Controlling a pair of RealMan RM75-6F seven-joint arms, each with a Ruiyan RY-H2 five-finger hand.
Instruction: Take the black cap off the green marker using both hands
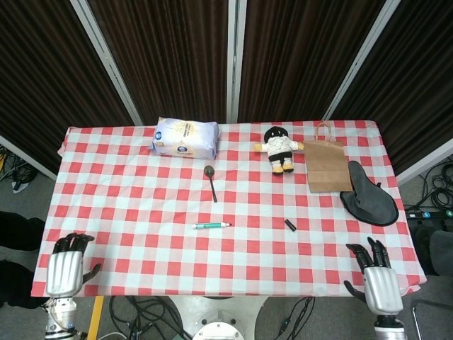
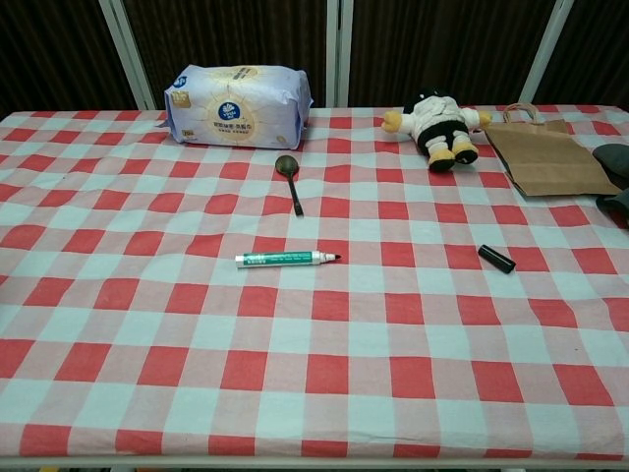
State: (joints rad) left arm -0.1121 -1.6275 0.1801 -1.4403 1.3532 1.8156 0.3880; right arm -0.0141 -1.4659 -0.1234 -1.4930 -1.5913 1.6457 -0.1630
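Note:
The green marker (image 1: 212,225) (image 2: 286,259) lies uncapped on the checked cloth near the table's middle, its tip pointing right. The black cap (image 1: 289,224) (image 2: 496,259) lies by itself to the right of it. My left hand (image 1: 65,270) hangs open over the table's front left corner, fingers spread, holding nothing. My right hand (image 1: 377,281) is at the front right corner, also open and empty. Both hands show only in the head view and are far from the marker and cap.
A dark spoon (image 1: 211,180) (image 2: 289,179) lies behind the marker. A white packet (image 1: 185,137) (image 2: 239,92), a plush toy (image 1: 279,148) (image 2: 436,122), a brown paper bag (image 1: 326,166) (image 2: 545,152) and a black hat (image 1: 369,193) sit along the back and right.

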